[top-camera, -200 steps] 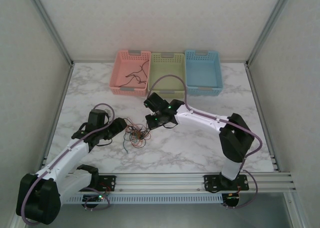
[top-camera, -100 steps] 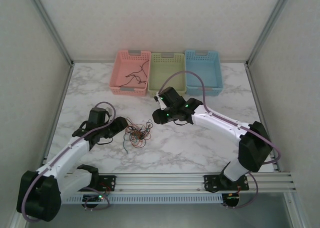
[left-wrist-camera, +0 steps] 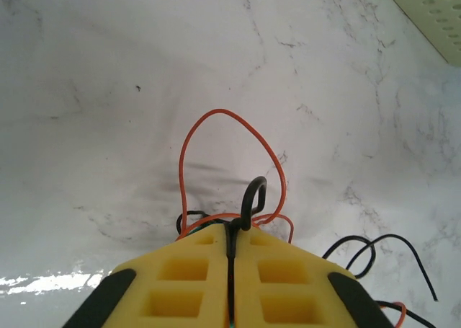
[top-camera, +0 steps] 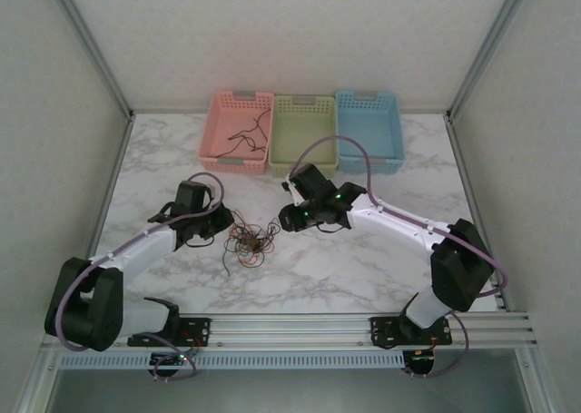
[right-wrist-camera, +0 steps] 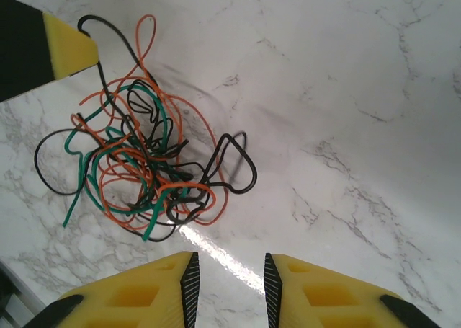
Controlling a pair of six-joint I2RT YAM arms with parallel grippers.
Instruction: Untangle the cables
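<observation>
At the left edge of the cables [right-wrist-camera: 140, 166], the left gripper [left-wrist-camera: 232, 236] clamps a black strand, likely anchoring it, while the right gripper [right-wrist-camera: 229, 270] hovers empty, jaws narrowly parted.

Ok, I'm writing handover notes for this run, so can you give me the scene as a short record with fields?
left pincer: shut on black cable, at the tangle's edge
right pincer: open, nothing between its fingers, facing the tangle
tangle: black, green and orange cables knotted together, lying on the table
pink basket: dark cable inside
</observation>
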